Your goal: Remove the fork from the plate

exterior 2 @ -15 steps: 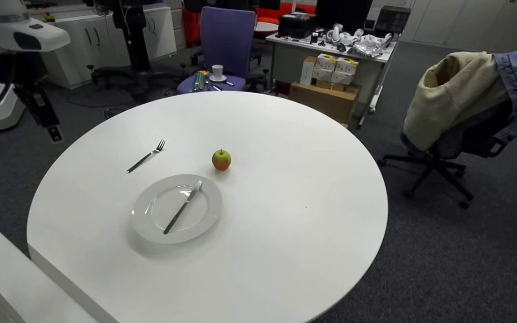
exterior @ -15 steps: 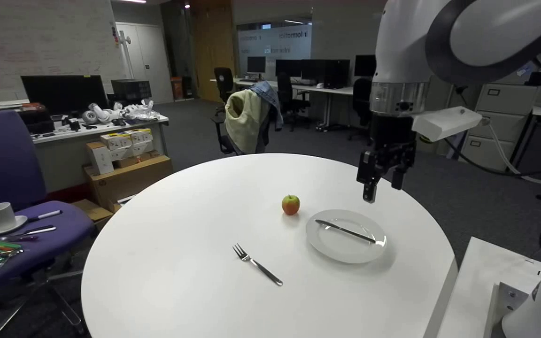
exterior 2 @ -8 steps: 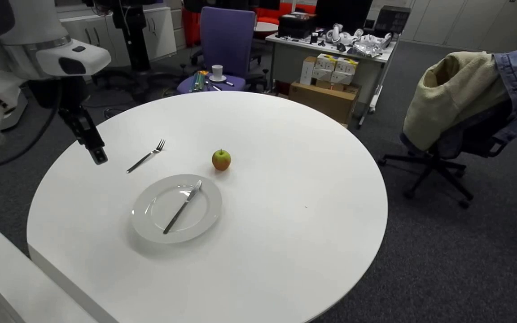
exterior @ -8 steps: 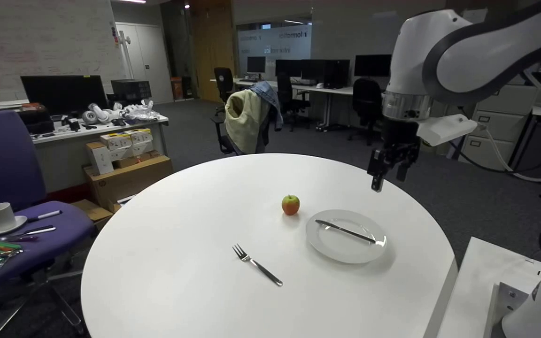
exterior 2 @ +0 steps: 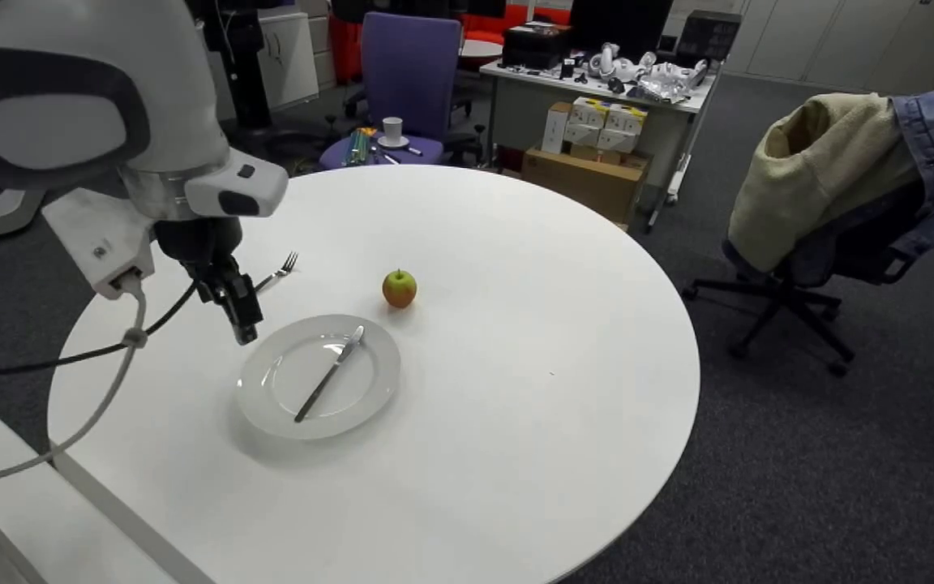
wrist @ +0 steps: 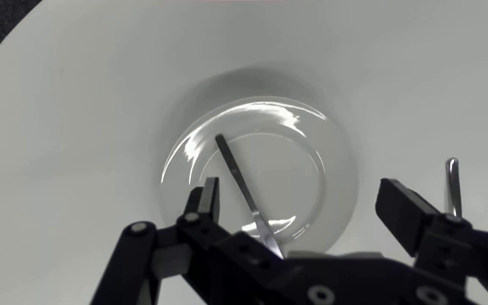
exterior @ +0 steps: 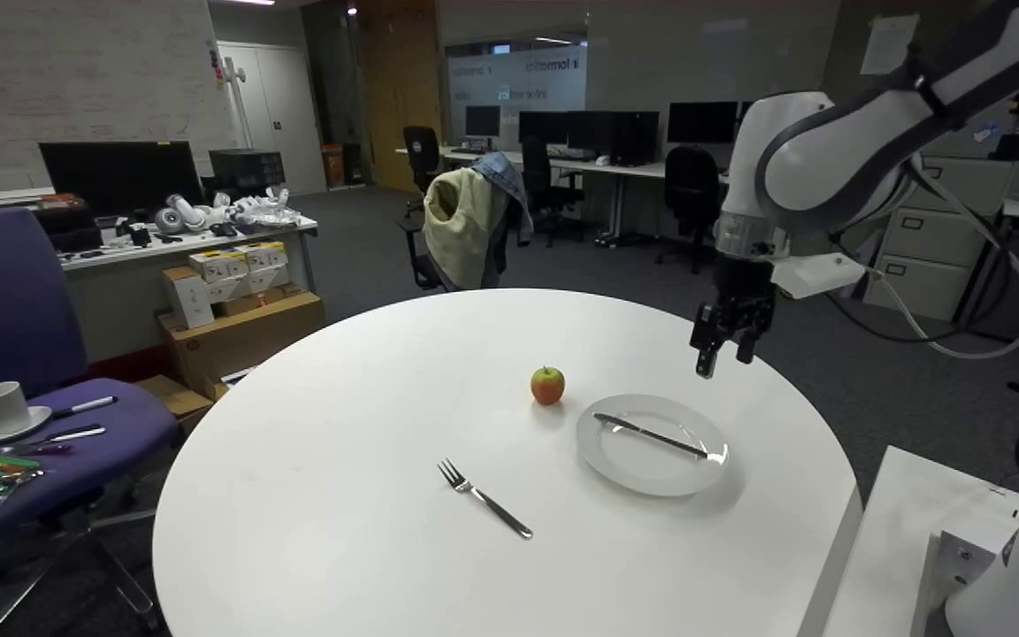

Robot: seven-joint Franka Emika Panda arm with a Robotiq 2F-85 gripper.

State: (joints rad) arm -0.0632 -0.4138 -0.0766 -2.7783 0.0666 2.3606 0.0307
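Note:
The thing called the fork is a slim silver utensil lying across the plate; it looks like a table knife, with no tines. It also shows in an exterior view and in the wrist view, where the gripper hides its blade tip. The round white plate rests on the table and shows in an exterior view and the wrist view. My gripper is open and empty above the plate, its fingers either side of the utensil in the wrist view. It shows in both exterior views.
A tined fork lies on the white round table beside the plate; its handle end shows in the wrist view. A reddish-green apple stands near the plate. A purple chair holds a cup and other items.
My gripper has moved from beyond the table's edge to close over the plate, rightward in an exterior view. It is still empty. The utensil, plate, tined fork and apple have not moved.

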